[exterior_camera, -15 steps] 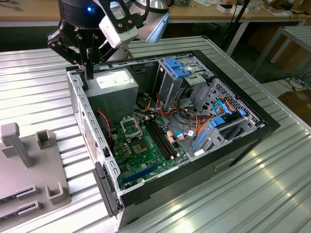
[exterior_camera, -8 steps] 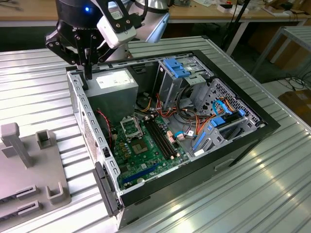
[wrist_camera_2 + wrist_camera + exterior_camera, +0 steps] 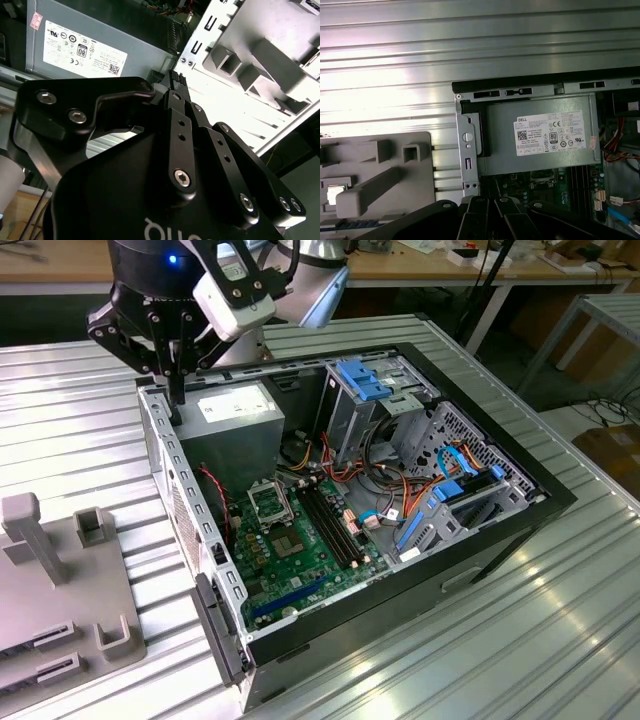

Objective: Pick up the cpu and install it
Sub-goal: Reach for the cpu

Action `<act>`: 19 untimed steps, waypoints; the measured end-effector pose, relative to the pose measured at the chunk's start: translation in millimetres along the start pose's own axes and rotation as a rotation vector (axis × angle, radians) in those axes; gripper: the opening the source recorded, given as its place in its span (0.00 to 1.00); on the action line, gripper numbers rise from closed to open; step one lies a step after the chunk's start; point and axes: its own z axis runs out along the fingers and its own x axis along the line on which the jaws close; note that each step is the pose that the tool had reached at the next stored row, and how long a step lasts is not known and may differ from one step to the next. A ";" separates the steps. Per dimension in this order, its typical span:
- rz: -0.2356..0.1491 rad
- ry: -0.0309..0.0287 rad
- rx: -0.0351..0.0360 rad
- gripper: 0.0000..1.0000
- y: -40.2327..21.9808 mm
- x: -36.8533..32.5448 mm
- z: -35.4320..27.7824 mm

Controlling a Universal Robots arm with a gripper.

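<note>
**UR ARM, CPU INSTALL: ITEM LIST**

Exterior view's left to its right:
- Grey fixture [image 3: 70, 590] on ribbed metal table [image 3: 60, 430].
- Gripper [image 3: 177, 390]: fingers pressed together, nothing seen between them. Tips sit just above the corner of the open PC case [image 3: 158, 445], near the PSU [image 3: 235, 410].
- Silver socket frame [image 3: 268, 502] on green mobo [image 3: 300, 575], well apart from gripper.
- Blue-tabbed drive cage [image 3: 362, 380].

First wrist view: cpu [image 3: 335, 194] lies flat in a fixture recess, outside the case and apart from the gripper.
</note>
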 end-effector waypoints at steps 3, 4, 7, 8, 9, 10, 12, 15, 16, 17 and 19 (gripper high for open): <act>0.000 0.0004 0.0001 0.11 -0.1 1.5 0.0; 0.000 0.0005 0.0000 0.11 -0.1 2.0 0.1; 0.000 0.0010 0.0002 0.11 -0.3 3.9 0.0; 0.000 0.0011 0.0002 0.11 -0.4 4.5 0.0; 0.000 0.0011 0.0002 0.11 -0.4 5.3 0.0; 0.000 0.0011 0.0001 0.11 -0.5 6.1 0.1; 0.000 0.0012 0.0001 0.11 -0.6 8.4 0.1; 0.000 0.0013 0.0001 0.11 -0.8 10.5 0.1; 0.000 0.0015 0.0001 0.11 -0.8 11.2 0.1; 0.000 0.0016 0.0001 0.11 -0.9 11.8 0.2; 0.000 0.0020 0.0002 0.11 -1.0 13.4 0.2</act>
